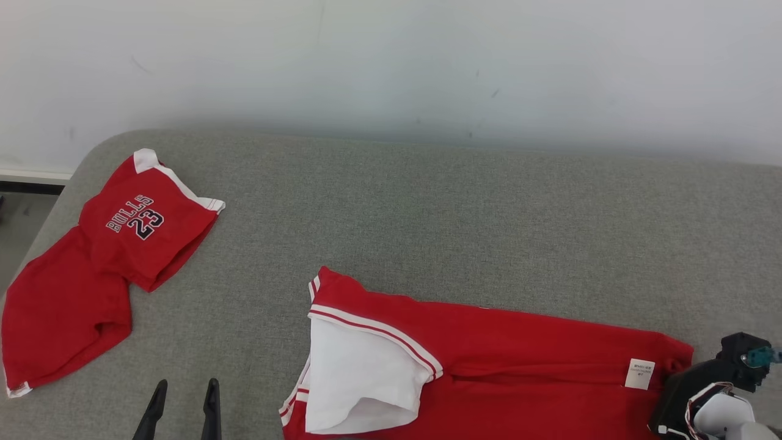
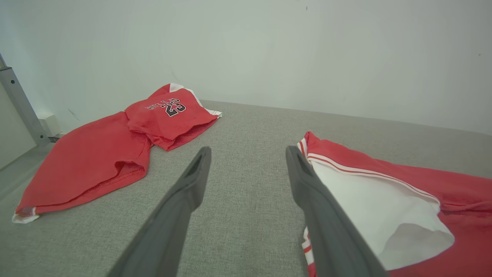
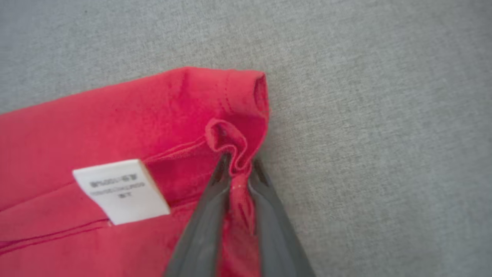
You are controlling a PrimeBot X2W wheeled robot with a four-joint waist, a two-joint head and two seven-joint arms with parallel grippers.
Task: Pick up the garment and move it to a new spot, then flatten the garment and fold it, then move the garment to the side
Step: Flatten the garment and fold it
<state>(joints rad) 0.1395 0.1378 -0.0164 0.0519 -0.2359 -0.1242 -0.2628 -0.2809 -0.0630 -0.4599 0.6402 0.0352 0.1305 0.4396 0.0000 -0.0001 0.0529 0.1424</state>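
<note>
A grey woven surface with a rounded far-left corner runs up to a plain white wall marked by a few faint scuffs. At the far left of the left wrist view a grey metal post leans against the wall.

The only writing that can be read is "BULLS 23" in dark, white-edged letters on the red shorts, which lie rumpled near the surface's left edge, white trim showing at the hems. The red garment lies across the near middle and right of the surface, well apart from the shorts. Its left end is turned back to show a white lining edged with red-and-white stripes. A small white label is sewn near its right end; the print on it is too blurred to read.

The right gripper is pinched tight on a raised fold of red cloth at the garment's right corner, just beside the label. The left gripper stands spread wide, grasping nothing, over bare grey cloth between the shorts and the garment — its right finger overlaps the view of the white lining.
</note>
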